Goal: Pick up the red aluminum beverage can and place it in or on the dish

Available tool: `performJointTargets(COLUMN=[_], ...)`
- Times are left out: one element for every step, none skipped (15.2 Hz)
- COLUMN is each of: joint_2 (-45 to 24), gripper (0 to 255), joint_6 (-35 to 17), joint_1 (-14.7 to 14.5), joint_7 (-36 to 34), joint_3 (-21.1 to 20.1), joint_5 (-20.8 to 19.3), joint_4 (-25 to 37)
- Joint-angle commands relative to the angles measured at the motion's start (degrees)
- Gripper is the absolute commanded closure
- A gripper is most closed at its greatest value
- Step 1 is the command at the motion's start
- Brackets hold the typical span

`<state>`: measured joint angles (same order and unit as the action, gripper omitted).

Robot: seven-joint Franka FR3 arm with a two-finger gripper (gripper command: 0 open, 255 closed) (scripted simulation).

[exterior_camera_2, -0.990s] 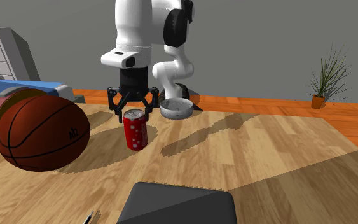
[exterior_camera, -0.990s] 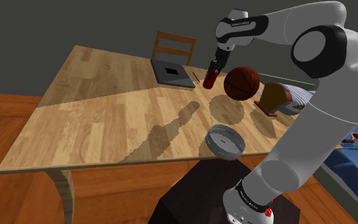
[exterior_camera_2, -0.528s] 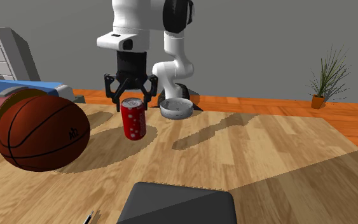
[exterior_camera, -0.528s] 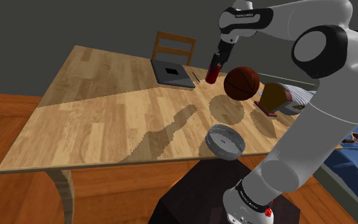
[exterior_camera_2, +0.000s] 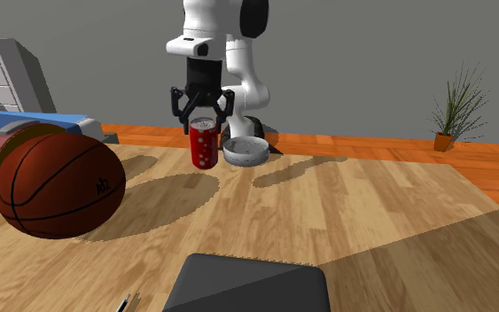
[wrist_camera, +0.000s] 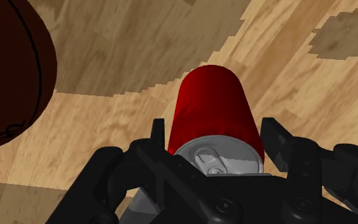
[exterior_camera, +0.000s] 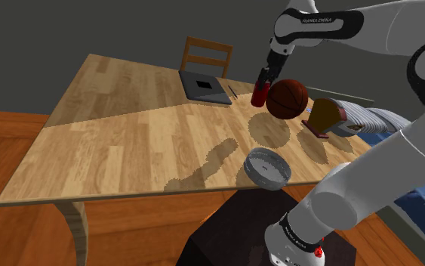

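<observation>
The all-black two-finger gripper [exterior_camera_2: 205, 118] is clenched on the red cylindrical can with a silver top [exterior_camera_2: 205, 147]; the can hangs upright above the light wooden table [exterior_camera_2: 371, 222], near the brown basketball [exterior_camera_2: 58, 182]; the shallow round grey dish [exterior_camera_2: 245, 152] sits at the table's edge by the stand.

1. The can [exterior_camera_2: 205, 151] is red with small white dots down its side, and its top is silver-grey.
2. The gripper [exterior_camera_2: 204, 120] is all black, on a white arm [exterior_camera_2: 205, 18] with dark joints.
3. The ball [exterior_camera_2: 57, 182] is dark reddish brown with thin black lines.
4. The dish [exterior_camera_2: 245, 158] is pale grey.
5. The table [exterior_camera: 127, 128] is light wood in plank stripes, with darker shadow patches.
6. The chair [exterior_camera: 207, 54] is brown wood.
7. The floor [exterior_camera: 7, 143] is orange-brown wood.
8. The plant [exterior_camera_2: 458, 97] is green, in an orange pot.
</observation>
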<state>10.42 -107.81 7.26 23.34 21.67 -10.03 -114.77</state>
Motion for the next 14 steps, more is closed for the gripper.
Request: performJointTargets(joint_2=[5.4,7.7,10.1,12.4,14.7,17.1,19.4,21.7,24.0,26.3,28.6,30.9,33.2,35.5], gripper=[255,255,255,255,255,255,255,255,255,255,255,255,255,255], joint_6=[0.2,0.6,1.1,1.6,2.2,2.8,3.5,4.3,5.2,6.1,7.1,8.1,9.2,10.4], joint_1=[-0.1,-0.1,0.0,0.1,0.2,0.3,0.5,0.6,0.7,0.8,0.9,1.0,1.1,1.1], joint_7=[-2.2,-3.1,-4.0,-4.8,-5.6,-6.4,-7.1,-7.8,-8.5,-9.2,-9.8,-10.4,-10.9,-11.5], joint_3=[-1.3,-1.9,-2.6,-3.3,-4.0,-4.7,-5.5,-6.2,-7.0,-7.7,-8.5,-9.3,-10.1,-10.9], joint_5=[-1.8,-2.5,-3.1,-3.5,-3.9,-4.3,-4.5,-4.7,-4.7,-4.8,-4.7,-4.6,-4.4,-4.1], joint_4=[-5.1,-7.1,-9.1,-11.0,-12.8,-14.6,-16.3,-18.0,-19.6,-21.1,-22.5,-23.9,-25.3,-26.5])
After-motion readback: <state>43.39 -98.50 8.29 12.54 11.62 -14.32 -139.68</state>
